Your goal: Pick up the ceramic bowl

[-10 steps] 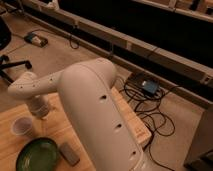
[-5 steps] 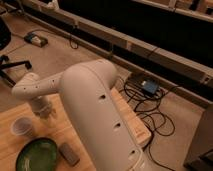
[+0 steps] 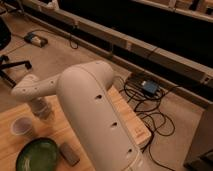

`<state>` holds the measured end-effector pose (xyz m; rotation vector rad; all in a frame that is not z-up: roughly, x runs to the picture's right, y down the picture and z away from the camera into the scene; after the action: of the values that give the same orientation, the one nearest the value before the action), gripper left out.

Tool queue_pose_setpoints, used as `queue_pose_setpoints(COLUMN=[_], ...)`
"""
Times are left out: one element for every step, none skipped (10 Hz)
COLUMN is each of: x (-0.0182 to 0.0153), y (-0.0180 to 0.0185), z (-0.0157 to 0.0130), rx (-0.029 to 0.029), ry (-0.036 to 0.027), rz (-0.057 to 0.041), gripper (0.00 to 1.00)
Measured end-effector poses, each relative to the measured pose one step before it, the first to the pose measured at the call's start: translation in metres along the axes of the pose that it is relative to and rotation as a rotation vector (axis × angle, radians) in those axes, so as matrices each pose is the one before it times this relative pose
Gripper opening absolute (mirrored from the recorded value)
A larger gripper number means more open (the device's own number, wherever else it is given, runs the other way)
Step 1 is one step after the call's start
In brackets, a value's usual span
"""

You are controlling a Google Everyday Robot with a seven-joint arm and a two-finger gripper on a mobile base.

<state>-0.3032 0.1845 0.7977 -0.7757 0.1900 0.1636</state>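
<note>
The ceramic bowl (image 3: 37, 155) is a glossy dark green shallow bowl with rings inside. It sits on the wooden table (image 3: 10, 120) at the bottom left. My white arm (image 3: 95, 110) reaches over the table from the lower right. The gripper (image 3: 44, 114) hangs below the wrist, above the table and a little beyond the bowl's far rim, between the bowl and the table's back edge. It holds nothing that I can see. A small translucent plastic cup (image 3: 22, 126) stands left of the gripper.
A small dark rectangular block (image 3: 69, 153) lies just right of the bowl. Off the table are a black office chair (image 3: 9, 55), tangled cables with a blue box (image 3: 149, 87) on the floor, and a long dark shelf unit (image 3: 150, 30).
The arm and gripper have moved slightly down. The bowl, cup and block have not moved.
</note>
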Motion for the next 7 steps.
queue_pose_setpoints(x=[-0.00638, -0.01104, -0.00565, -0.00403, -0.00699, -0.00216, 0.00022], y=[0.01126, 0.01924, 0.01347, 0.0082, 0.00978, 0.00275, 0.00077], z=[-0.00119, 0.00016, 0.00216, 0.00228, 0.00365, 0.00167, 0.00222], rx=[-0.00921, -0.02057, -0.02084, -0.01412, -0.01846, -0.00909, -0.00588], ry=[-0.02382, -0.04679, -0.02815, -0.01698, -0.01638, -0.0057, 0.00096], rz=[-0.02864, -0.03573, -0.02408, -0.01432, -0.02041, -0.00577, 0.00147], gripper=[0.61, 0.73, 0.79, 0.8, 0.8, 0.8, 0.8])
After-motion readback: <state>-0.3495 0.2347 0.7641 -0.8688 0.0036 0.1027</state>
